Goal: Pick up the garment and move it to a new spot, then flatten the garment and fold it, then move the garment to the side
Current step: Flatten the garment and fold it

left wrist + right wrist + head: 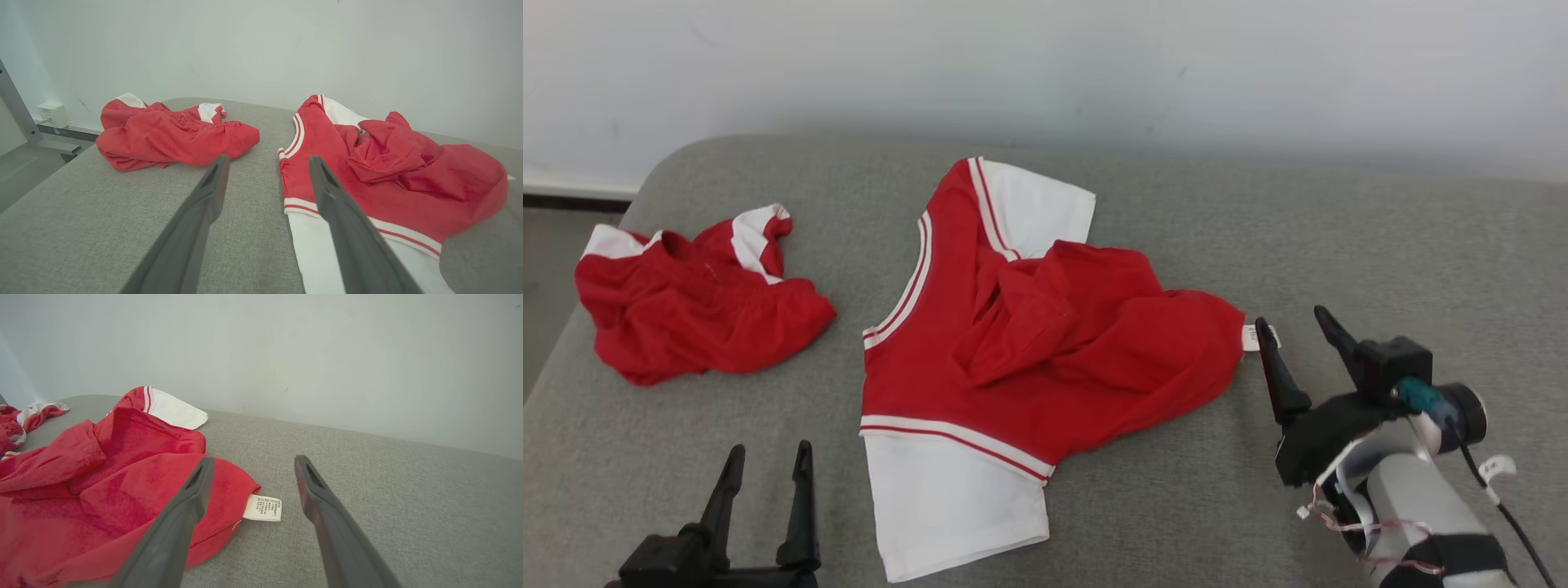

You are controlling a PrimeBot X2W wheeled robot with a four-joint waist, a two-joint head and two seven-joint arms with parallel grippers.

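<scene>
The left gripper (770,449) and right gripper (1291,318) are both held wide apart and empty, the right one placed just beside the garment (1045,359) and its label (1249,337).

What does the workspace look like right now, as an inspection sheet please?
Surface: grey fabric-covered pad.
Job's things: red and white shirt, rumpled, white care label sticking out at its right edge.
Clutter: bunched red and white garment, left, apart from the shirt.
Grippers: left claw open, empty; right claw open, empty, beside the label.
Cables: black cable at the right wrist.
Surroundings: pale wall; white wall box.
</scene>
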